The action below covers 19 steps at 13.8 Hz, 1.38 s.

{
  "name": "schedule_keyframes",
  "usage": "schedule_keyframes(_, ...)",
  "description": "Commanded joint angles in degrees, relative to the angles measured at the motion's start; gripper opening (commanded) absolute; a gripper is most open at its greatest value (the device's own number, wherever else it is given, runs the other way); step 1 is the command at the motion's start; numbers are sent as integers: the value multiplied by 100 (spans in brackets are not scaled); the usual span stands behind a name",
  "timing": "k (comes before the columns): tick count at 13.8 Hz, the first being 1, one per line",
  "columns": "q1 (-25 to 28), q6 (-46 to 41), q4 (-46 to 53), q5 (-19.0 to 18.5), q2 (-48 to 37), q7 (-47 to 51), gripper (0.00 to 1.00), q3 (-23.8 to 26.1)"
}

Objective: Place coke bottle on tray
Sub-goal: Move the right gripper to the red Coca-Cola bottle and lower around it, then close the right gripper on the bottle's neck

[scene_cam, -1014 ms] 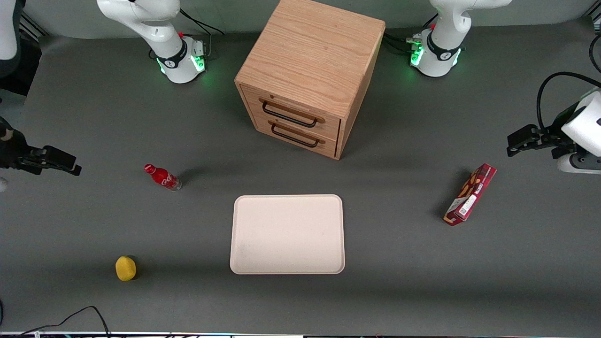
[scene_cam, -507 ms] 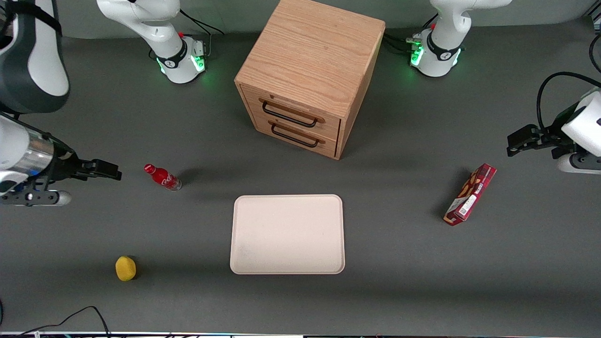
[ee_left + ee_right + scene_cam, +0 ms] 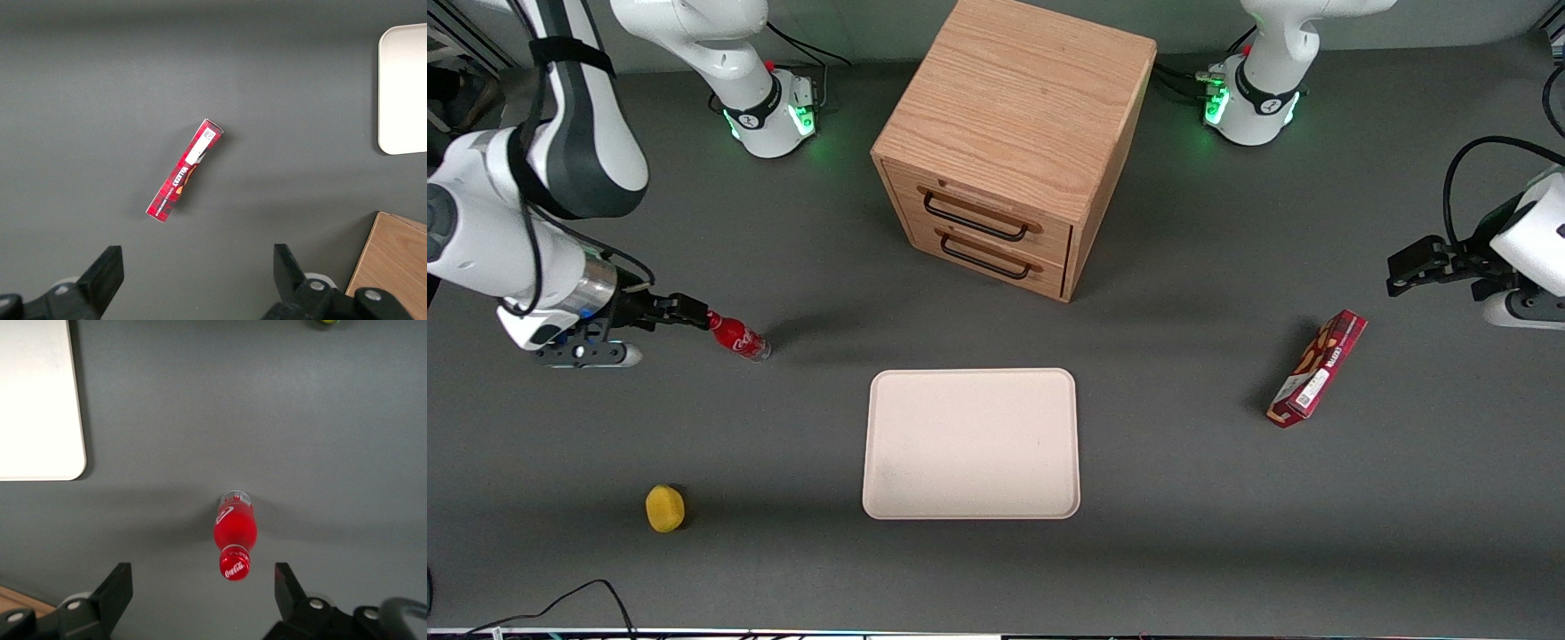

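Observation:
The coke bottle (image 3: 736,337), small and red with a red cap, stands on the grey table toward the working arm's end, well apart from the tray. The cream tray (image 3: 971,443) lies flat near the table's middle, nearer the front camera than the cabinet, with nothing on it. My gripper (image 3: 692,313) hovers well above the bottle's cap, fingers open and holding nothing. In the right wrist view the bottle (image 3: 235,533) sits just ahead of the open gripper (image 3: 202,581), its cap between the lines of the two fingers, and a corner of the tray (image 3: 37,400) shows.
A wooden drawer cabinet (image 3: 1014,142) with two drawers stands farther from the front camera than the tray. A yellow round object (image 3: 665,508) lies nearer the camera than the bottle. A red snack box (image 3: 1318,367) lies toward the parked arm's end.
My arm has swung in from the table's edge toward the bottle; the gripper is still well above its cap. Bottle, tray and other items have not moved.

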Motion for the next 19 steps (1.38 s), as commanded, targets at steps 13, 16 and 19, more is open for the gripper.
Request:
schedule_keyframes(13,-74,1214,-1347,123,-330,-89,69,34)
schedule_keyframes(16,-118,1329,-1434,123,-321,-194,67,34)
schedule_keyframes(19,-127,1364,-1443,123,-313,-203,52,34)
